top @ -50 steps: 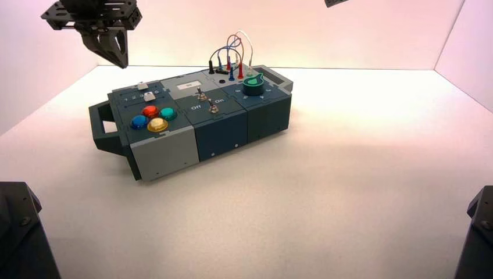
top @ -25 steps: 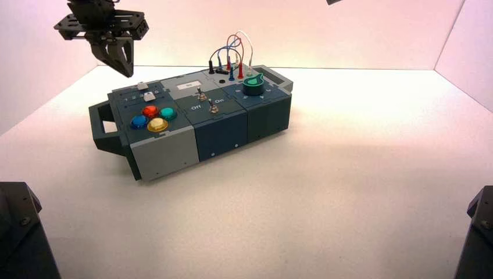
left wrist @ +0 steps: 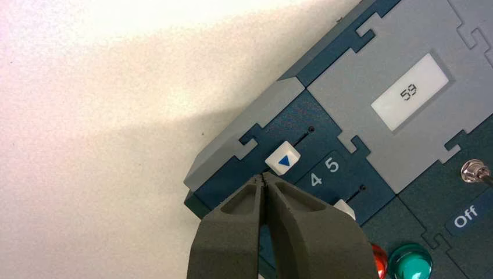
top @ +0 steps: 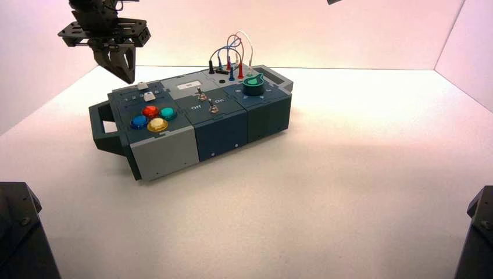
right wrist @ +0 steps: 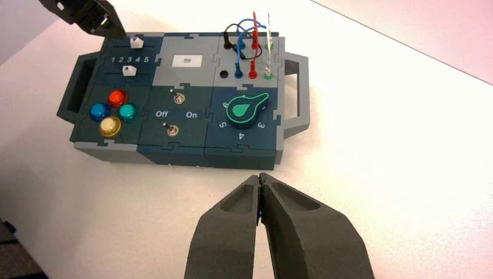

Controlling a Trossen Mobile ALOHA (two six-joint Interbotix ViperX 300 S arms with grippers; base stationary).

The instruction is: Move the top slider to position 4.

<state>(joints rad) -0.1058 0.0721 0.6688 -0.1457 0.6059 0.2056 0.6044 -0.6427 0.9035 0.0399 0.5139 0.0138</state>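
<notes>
The top slider (left wrist: 283,160) is a small off-white cap with a blue triangle, in the slot nearest the box's far edge (top: 142,86). It stands close to the printed 4 (left wrist: 315,179), with the 5 (left wrist: 331,165) beside it; its exact alignment is unclear. My left gripper (left wrist: 264,176) is shut and empty, its tips just short of that cap. In the high view it hovers above the box's far left corner (top: 127,77), not touching. A second, similar slider cap (left wrist: 345,208) sits one slot nearer. My right gripper (right wrist: 260,181) is shut and held high in front of the box.
The box (top: 168,148) stands turned on the white table, a handle (top: 102,125) at its left end. It carries coloured round buttons (top: 153,117), two toggles (top: 213,107), a green knob (top: 253,85), plugged wires (top: 232,55) and a small display reading 59 (left wrist: 410,92).
My left gripper has come down and to the right, closer to the slider corner of the box. The box and the right arm have not moved.
</notes>
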